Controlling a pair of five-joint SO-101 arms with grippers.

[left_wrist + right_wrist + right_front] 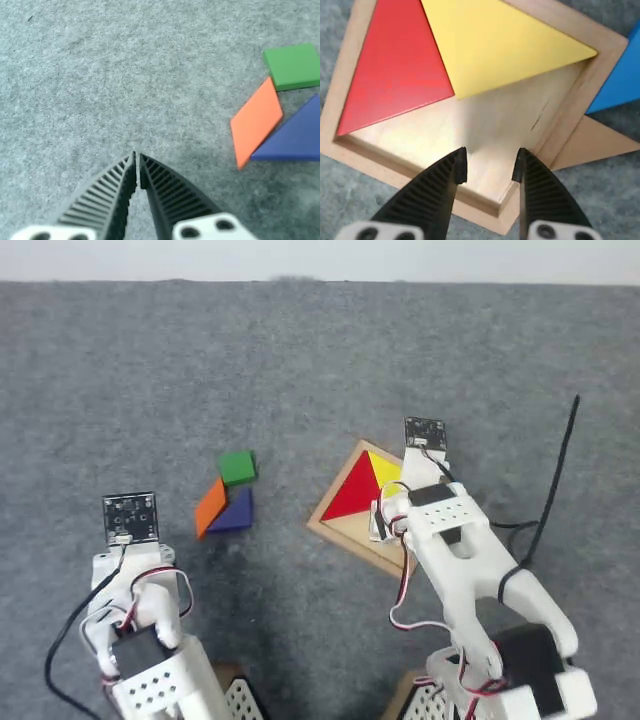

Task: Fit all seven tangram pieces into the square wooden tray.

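Right gripper (pixel 490 160) spread open over bare floor of tray (pixel 385 167) right of table (pixel 300 360) centre, red triangle (pixel 395 75) and yellow triangle (pixel 495 45) seated inside; left gripper (pixel 137 160) pinched empty near loose green square (pixel 294 65), orange parallelogram (pixel 257 120), blue triangle (pixel 295 137).

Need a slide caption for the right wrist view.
Open right claw above the wooden tray, red triangle and yellow triangle already seated.

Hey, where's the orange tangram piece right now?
In the high view the orange piece lies on the grey mat left of the wooden tray, against the dark blue triangle, with the green square next to it.
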